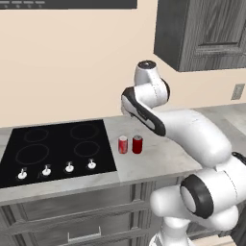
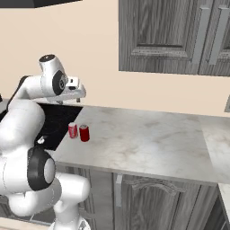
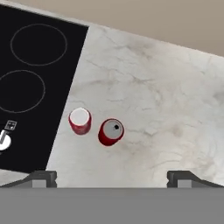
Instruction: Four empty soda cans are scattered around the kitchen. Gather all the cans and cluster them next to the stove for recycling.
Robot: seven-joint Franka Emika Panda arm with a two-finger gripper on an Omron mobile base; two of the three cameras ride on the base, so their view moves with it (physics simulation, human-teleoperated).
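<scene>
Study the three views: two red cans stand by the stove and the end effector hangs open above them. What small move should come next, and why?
Probably lift the end effector up and away, then go for another can. Its jaws stand wide open and hold nothing, and two soda cans already stand upright side by side on the counter just beside the stove. With four wanted, two seem still to be fetched.
</scene>
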